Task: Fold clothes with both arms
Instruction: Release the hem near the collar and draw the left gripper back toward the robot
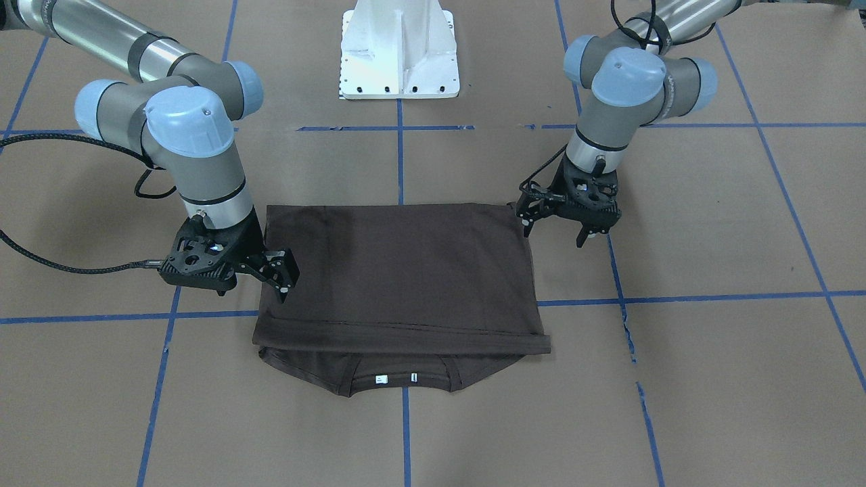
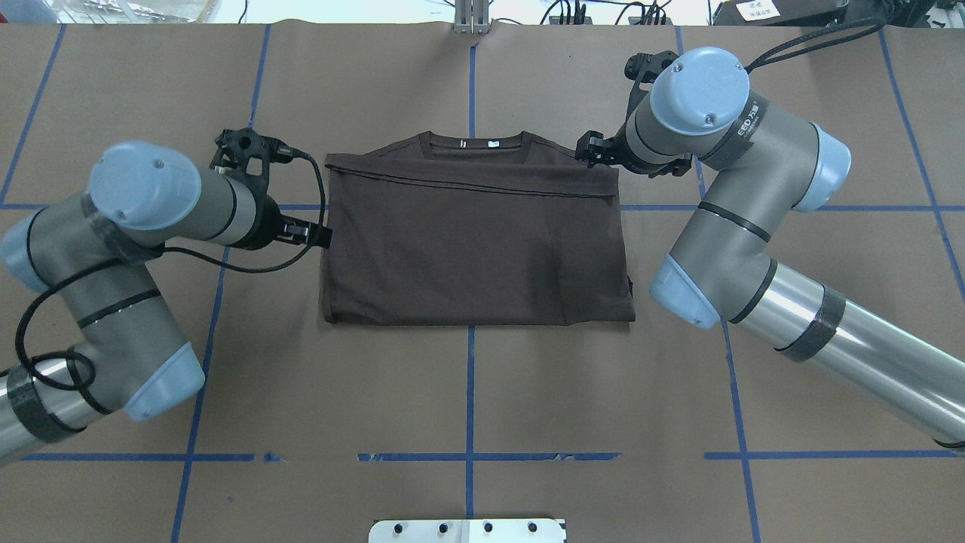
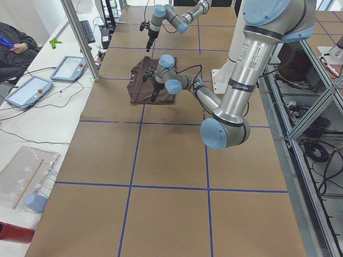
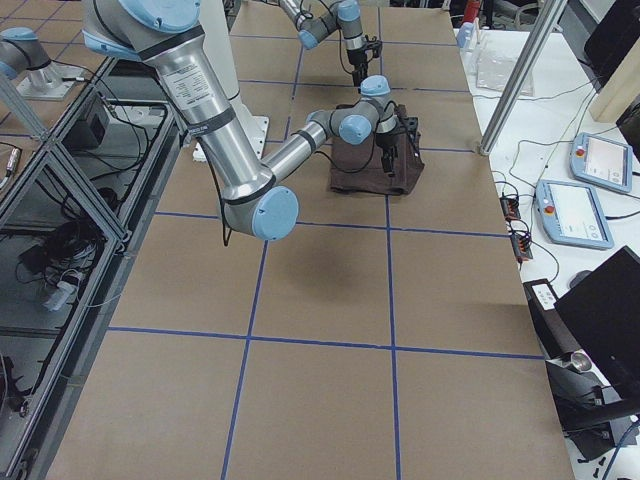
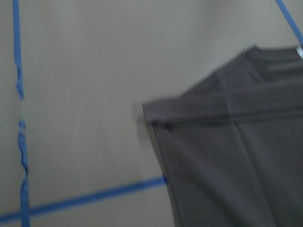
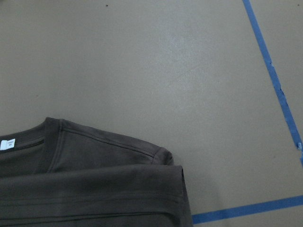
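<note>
The T-shirt (image 2: 475, 256) lies folded flat on the surface (image 2: 467, 392), with its fold on the near side. The left end effector (image 2: 311, 234) hangs just beside the shirt's left edge. Farther off, the right end effector (image 2: 595, 148) is at the far right corner. Both are spread open. The right wrist view shows the collar (image 6: 51, 142) and a white tag (image 6: 7, 144) up close. The left wrist view is blurred.

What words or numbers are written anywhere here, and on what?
Nothing reads clearly.
Black band on the right arm: pale lettering, too blurred.
White neck tags on the T-shirt: too small.
Sticker on the left arm: print too small.
</note>
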You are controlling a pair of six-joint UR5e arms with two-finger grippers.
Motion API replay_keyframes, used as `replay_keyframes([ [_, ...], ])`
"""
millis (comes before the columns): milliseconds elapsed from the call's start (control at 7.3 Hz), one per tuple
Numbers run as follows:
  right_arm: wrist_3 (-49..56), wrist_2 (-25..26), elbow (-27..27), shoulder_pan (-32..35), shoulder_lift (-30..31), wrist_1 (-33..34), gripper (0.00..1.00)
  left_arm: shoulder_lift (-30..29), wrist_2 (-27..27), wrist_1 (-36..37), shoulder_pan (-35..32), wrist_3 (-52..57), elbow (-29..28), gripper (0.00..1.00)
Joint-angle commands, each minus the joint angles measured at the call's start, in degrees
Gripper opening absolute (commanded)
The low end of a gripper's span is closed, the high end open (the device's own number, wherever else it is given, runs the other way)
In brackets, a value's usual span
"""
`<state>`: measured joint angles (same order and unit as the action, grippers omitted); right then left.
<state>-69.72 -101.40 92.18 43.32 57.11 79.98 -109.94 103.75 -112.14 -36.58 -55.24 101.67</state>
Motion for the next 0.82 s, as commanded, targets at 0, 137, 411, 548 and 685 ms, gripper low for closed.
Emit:
replay_keyframes([
  [0, 0.02, -0.11, 0.46, 0.01, 0.10, 0.00, 1.00, 1.84, -2.48, -1.50, 6.06, -8.00, 1.07, 0.79],
  [137, 0.02, -0.02, 0.63, 0.01, 0.19, 0.00, 1.00, 1.66, -2.59, -1.50, 7.48, -11.17, 0.81, 0.58],
  [411, 0.02, -0.02, 1.07, 0.01, 0.72, 0.00, 1.00, 1.14, -2.50, -1.50, 7.66, -11.55, 0.28, 0.50],
  [548, 0.11, -0.02, 1.07, 0.01, 0.81, 0.00, 1.00, 1.13, -2.59, -1.50, 7.75, -11.64, 0.11, 0.47],
  [685, 0.11, -0.02, 1.07, 0.01, 0.89, 0.00, 1.00, 1.13, -2.59, -1.50, 7.75, -11.64, 0.10, 0.44],
])
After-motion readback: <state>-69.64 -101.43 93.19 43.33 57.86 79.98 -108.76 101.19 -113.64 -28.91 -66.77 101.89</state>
